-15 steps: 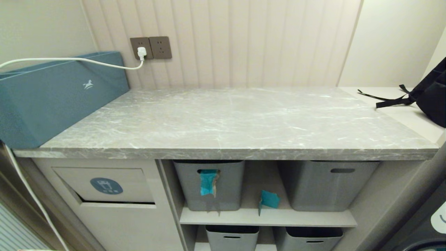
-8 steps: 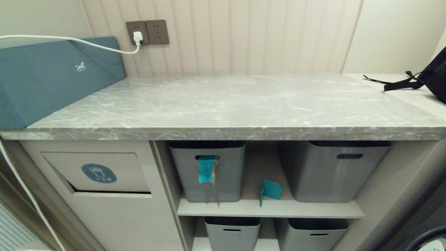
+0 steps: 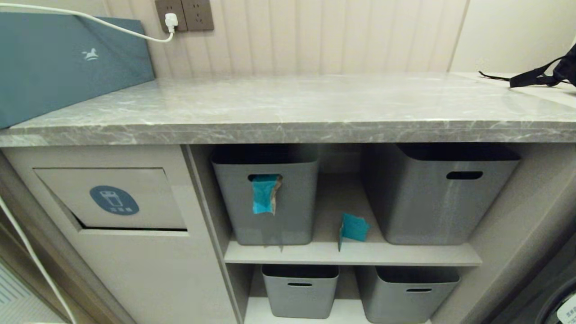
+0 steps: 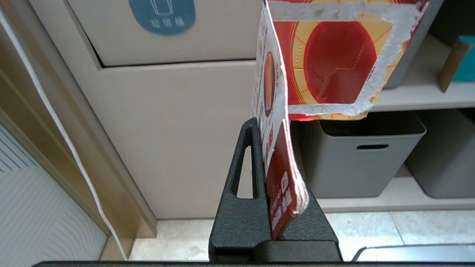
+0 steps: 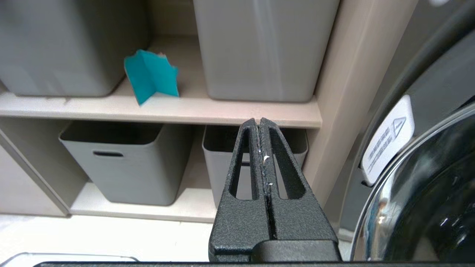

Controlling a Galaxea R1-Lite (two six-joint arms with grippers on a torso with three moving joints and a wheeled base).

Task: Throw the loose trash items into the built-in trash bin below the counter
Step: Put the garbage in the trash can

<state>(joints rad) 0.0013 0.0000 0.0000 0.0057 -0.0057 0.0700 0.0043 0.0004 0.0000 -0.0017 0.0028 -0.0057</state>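
Neither arm shows in the head view. In the left wrist view my left gripper (image 4: 268,130) is shut on the torn red, orange and white cardboard package piece (image 4: 334,63), held upright in front of the cabinet, below and to the right of the built-in trash bin's flap (image 4: 222,33). The beige flap with its blue sticker (image 3: 114,200) sits under the left end of the grey marble counter (image 3: 288,108). One teal wrapper (image 3: 264,193) hangs from a grey box's handle slot. Another teal wrapper (image 3: 353,227) (image 5: 152,76) stands on the shelf. My right gripper (image 5: 258,120) is shut and holds nothing, low before the shelves.
A large blue-grey box (image 3: 58,58) stands on the counter's left end, with a white cable (image 3: 121,29) running to the wall socket. Grey storage boxes (image 3: 443,193) fill two shelves. Black straps (image 3: 535,78) lie at the far right. A washing machine door (image 5: 426,193) is beside my right gripper.
The whole head view has shifted: the camera has sunk, so the counter looks flatter and the shelves and bin flap stand higher in the picture. Nothing on them has moved.
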